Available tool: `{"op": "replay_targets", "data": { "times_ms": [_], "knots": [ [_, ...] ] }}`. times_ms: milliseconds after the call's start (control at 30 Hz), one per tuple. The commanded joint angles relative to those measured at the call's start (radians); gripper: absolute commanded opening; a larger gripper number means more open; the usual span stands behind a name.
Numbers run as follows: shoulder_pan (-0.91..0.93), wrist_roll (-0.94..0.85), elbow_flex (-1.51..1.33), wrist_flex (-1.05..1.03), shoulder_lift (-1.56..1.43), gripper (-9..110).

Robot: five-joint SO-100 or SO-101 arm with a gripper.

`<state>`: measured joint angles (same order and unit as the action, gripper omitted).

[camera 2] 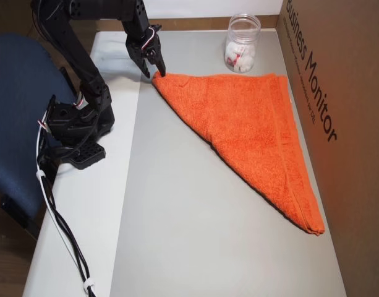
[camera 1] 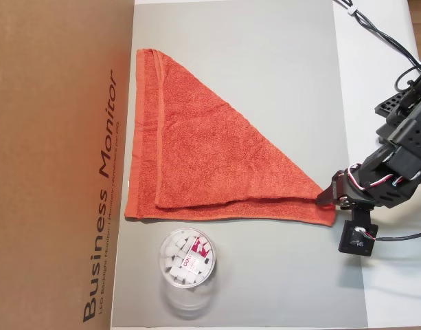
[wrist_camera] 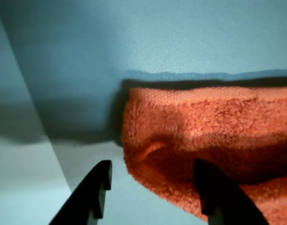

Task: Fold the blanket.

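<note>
Blanket (camera 1: 217,161): orange-red terry cloth, folded on the diagonal into a triangle. It lies flat on the grey mat (camera 1: 265,62). In an overhead view one of its short edges runs beside the cardboard box (camera 1: 52,165) and its sharp corner points toward the arm.
Upper layer: it does not match the lower layer fully; a band of the lower layer shows along two sides.
Pincer (camera 1: 328,196): it is at the sharp corner of the blanket. In the wrist view the two dark fingers (wrist_camera: 99,187) stand apart, with the blanket corner (wrist_camera: 180,140) between and in front of them. One finger overlaps the cloth; I cannot tell if the pincer really grips it.
Arm (camera 2: 84,80): black, its base stands on the white bench (camera 2: 84,204) beside the mat.
Jar (camera 1: 187,261): clear plastic, with small white pieces inside, on the mat just beside the blanket's other short edge.
Chair (camera 2: 10,111): blue seat, next to the bench.
</note>
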<state>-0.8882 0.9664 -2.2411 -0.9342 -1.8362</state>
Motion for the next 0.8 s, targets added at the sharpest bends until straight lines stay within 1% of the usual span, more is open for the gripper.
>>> {"op": "replay_targets", "data": {
  "times_ms": [0, 400, 567, 767],
  "knots": [
    [-0.006, -0.008, 0.043, 0.025, 0.012, 18],
    [-0.054, 0.009, 0.043, 0.054, 0.086, 18],
    [-0.041, 0.009, 0.043, 0.143, 0.106, 12],
    [-0.041, 0.009, 0.043, 0.153, 0.150, 11]
  ]
}}
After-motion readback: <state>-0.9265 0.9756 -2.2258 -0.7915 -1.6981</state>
